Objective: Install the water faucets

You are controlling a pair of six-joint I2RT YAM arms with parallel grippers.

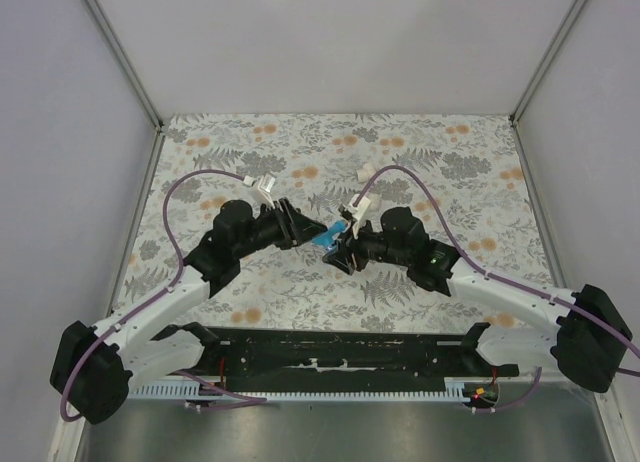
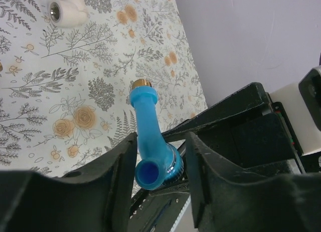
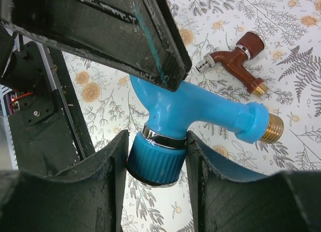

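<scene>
My right end effector (image 3: 156, 139): clamped on the blue faucet (image 3: 200, 111) at its ribbed cap, above the worktop (image 3: 296, 106).
My left end effector (image 2: 163, 141): straddles the spout; I cannot tell whether it grips.
Handling: light, rigid, glossy, probably slippery; the ribbed cap suits holding.
Beyond: the red-brown faucet (image 3: 233, 61), lying loose.

Top cam: high at near edge, looking down on bench (image 1: 420, 152). Wrist cams: close-up past own fingers (image 2: 75, 192), opposite sides, both on blue faucet (image 2: 148, 141).

Light was bright, even, diffuse; faint shadows on tabletop (image 1: 300, 294); near fingers (image 2: 75, 192) soft-focused; chrome ring (image 3: 163, 137) on blue faucet (image 3: 200, 111) glinted.
</scene>
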